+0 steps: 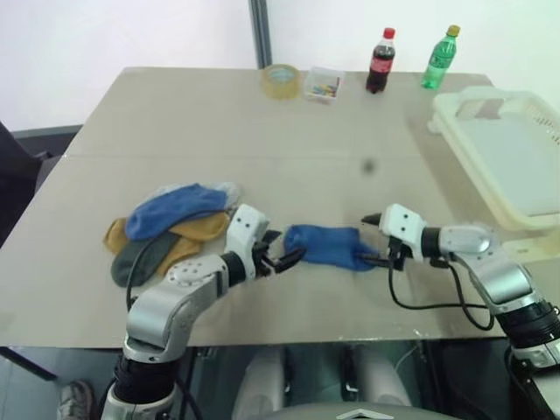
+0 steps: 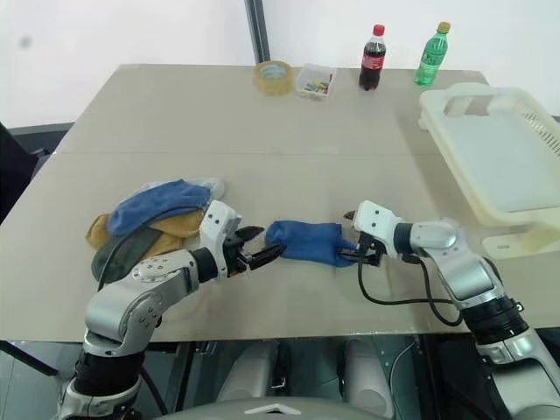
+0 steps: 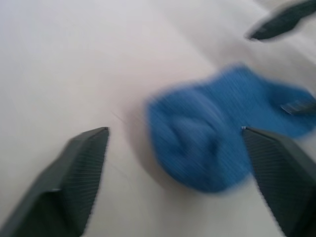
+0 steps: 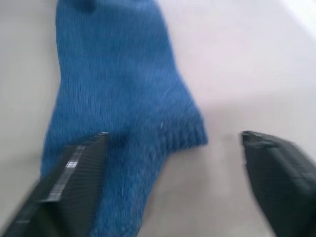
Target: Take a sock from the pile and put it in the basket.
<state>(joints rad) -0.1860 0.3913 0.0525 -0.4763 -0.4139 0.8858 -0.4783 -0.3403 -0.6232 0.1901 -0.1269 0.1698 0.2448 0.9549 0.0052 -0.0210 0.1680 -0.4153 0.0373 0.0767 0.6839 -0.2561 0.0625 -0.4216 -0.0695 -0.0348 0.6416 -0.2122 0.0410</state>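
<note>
Between the two grippers, a crumpled blue sock (image 1: 325, 246) lies flat on the tan surface (image 1: 262, 131). At one end of it is the left gripper (image 1: 287, 256), fingers spread apart; at the other end is the right gripper (image 1: 374, 238), fingers also apart, one finger over the sock's edge. Neither grips it. Beside the left arm sits the pile (image 1: 166, 229) of socks. At the surface's far right edge stands the cream basket (image 1: 507, 149).

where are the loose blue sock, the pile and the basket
blue sock (image 1: 324, 246), left eye view, its middle
pile (image 1: 171, 229), left eye view, yellow sock at its centre
basket (image 1: 464, 144), left eye view, its near-left rim
</note>
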